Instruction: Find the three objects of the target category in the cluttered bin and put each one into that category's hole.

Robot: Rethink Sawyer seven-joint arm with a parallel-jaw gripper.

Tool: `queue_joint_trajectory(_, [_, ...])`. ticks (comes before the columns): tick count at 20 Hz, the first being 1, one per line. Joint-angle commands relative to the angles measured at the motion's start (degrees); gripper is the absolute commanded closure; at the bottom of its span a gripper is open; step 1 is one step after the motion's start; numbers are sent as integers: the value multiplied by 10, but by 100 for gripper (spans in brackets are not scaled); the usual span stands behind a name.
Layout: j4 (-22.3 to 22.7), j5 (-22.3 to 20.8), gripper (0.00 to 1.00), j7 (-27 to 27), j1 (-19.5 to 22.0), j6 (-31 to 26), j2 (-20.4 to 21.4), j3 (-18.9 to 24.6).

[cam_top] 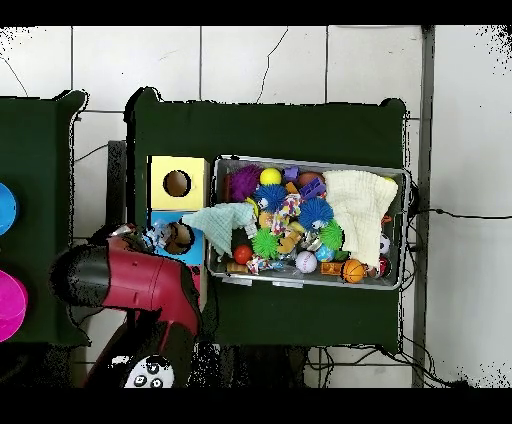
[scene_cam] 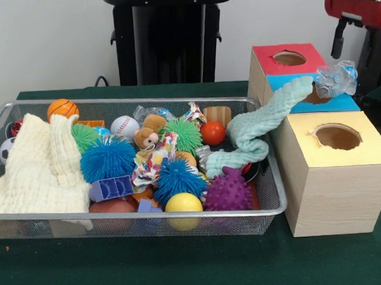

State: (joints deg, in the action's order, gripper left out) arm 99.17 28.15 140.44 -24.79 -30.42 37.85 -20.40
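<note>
The wire mesh bin (scene_cam: 181, 213) is full of toys; it also shows in the overhead view (cam_top: 305, 285). One clear plastic bottle (scene_cam: 334, 77) with bluish label scraps lies on the blue-topped box (scene_cam: 342, 102), at the right edge of its round hole (scene_cam: 314, 98); in the overhead view the bottle (cam_top: 153, 237) lies beside the hole (cam_top: 180, 237). Another clear bottle (scene_cam: 145, 111) lies at the back of the bin behind a teddy. The red arm (scene_cam: 356, 3) hangs above and right of the box. A black part of the gripper (scene_cam: 339, 39) shows above the bottle, apart from it.
A mint cloth (scene_cam: 260, 129) drapes from the bin onto the blue top and covers part of the hole. The red-topped box (scene_cam: 288, 57) stands behind and the yellow-topped box (scene_cam: 337, 138) in front. A cream muslin cloth (scene_cam: 41, 166), spiky balls and small balls fill the bin.
</note>
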Motion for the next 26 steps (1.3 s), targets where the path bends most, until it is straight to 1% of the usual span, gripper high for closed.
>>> queue_joint_trajectory(1, [-15, 4, 0, 117, 12, 32, -48, 15])
queue_joint_trajectory(10, [-12, -3, 0, 105, 16, 36, -55, 5])
queue_joint_trajectory(12, [-13, -8, 0, 104, 15, 34, -59, -5])
queue_joint_trajectory(13, [-16, -15, 0, 105, 12, 30, -64, -20])
queue_joint_trajectory(15, [-37, -34, 0, 109, -7, 22, -83, -63])
queue_joint_trajectory(16, [-43, -39, 0, 109, -12, 21, -88, -76])
queue_joint_trajectory(17, [-55, -44, 0, 113, -23, 14, -98, -99])
queue_joint_trajectory(19, [-65, -46, 0, 118, -34, 9, -111, -123])
queue_joint_trajectory(25, [-92, -57, 0, 101, -36, 11, -135, -162])
queue_joint_trajectory(26, [-95, -59, 0, 96, -33, 13, -136, -162])
